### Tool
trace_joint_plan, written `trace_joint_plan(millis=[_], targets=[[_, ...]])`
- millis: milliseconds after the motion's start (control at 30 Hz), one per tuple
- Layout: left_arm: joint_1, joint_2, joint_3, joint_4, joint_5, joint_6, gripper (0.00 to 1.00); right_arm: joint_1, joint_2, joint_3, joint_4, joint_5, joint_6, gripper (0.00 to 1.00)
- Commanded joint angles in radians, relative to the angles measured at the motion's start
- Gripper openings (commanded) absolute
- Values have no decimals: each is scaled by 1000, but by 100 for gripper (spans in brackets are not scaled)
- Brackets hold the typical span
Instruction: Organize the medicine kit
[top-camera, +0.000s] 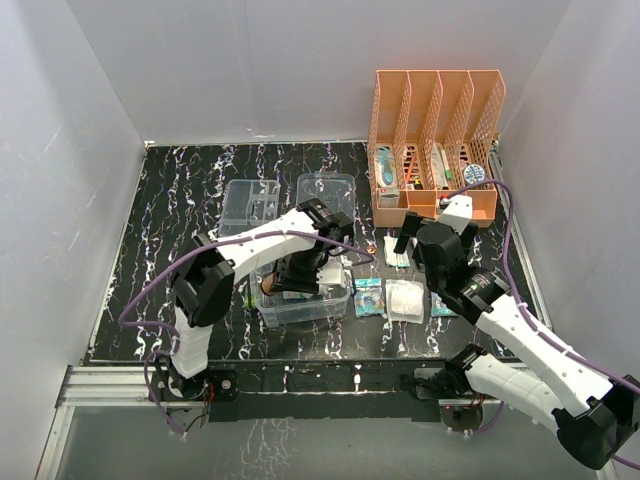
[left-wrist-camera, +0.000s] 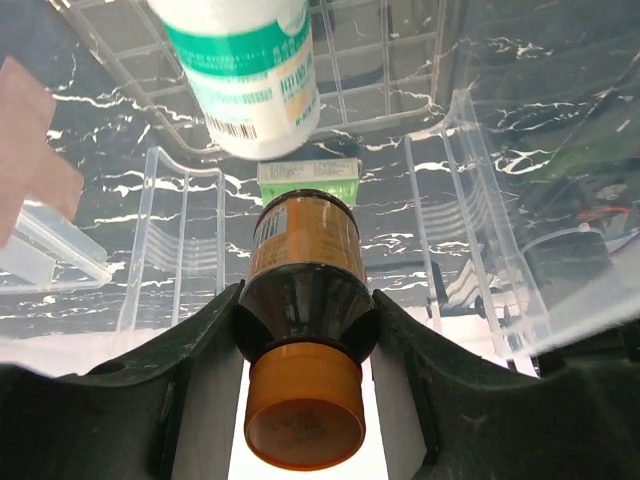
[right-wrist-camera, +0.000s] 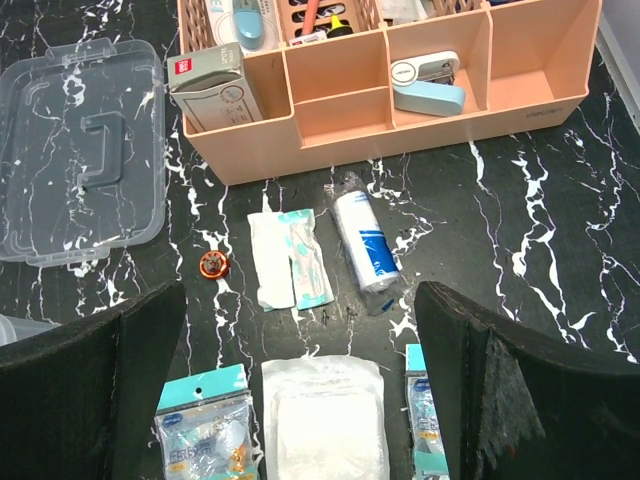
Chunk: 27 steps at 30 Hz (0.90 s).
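Observation:
My left gripper (left-wrist-camera: 305, 325) is shut on a brown medicine bottle (left-wrist-camera: 305, 260) with an orange cap, held upright inside the deep clear box (left-wrist-camera: 470, 200). A white bottle with a green label (left-wrist-camera: 250, 70) and a green carton (left-wrist-camera: 308, 181) lie in the box beyond it. From above, the left gripper (top-camera: 298, 268) is down in the box (top-camera: 312, 310). The divided tray (top-camera: 250, 205) and the handled lid (top-camera: 327, 190) lie behind it; the lid also shows in the right wrist view (right-wrist-camera: 80, 180). My right gripper (right-wrist-camera: 300, 335) is open and empty above loose supplies.
The orange file rack (right-wrist-camera: 400, 90) stands at the back right with cartons and a blue stapler in it. On the table lie a white gauze pack (right-wrist-camera: 325, 420), two blister packs (right-wrist-camera: 205, 430), a blue-printed roll (right-wrist-camera: 367, 245), flat sachets (right-wrist-camera: 290, 258) and a small orange tin (right-wrist-camera: 214, 265).

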<state>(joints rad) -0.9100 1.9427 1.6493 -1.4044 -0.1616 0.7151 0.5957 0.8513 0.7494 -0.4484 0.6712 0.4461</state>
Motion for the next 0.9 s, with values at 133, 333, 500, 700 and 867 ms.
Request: trace_joint_plan(millis=[133,333,500,700,867], targets=[[0,70,48,-39,-47,38,0,6,-35,-6,28,51,-13,98],[0,82,39,-38,-58,57,0,6,-29,-24,54,43,-14,98],[0,75,64,-38,-45,52,7,6,-5,-22,72,32,-12,98],[-1,44,123,-38,-24,40,70,6,11,-9,79,23,-12,98],[0,25,150,-38,-21,29,85,6,13,-3,75,19,-14,98]])
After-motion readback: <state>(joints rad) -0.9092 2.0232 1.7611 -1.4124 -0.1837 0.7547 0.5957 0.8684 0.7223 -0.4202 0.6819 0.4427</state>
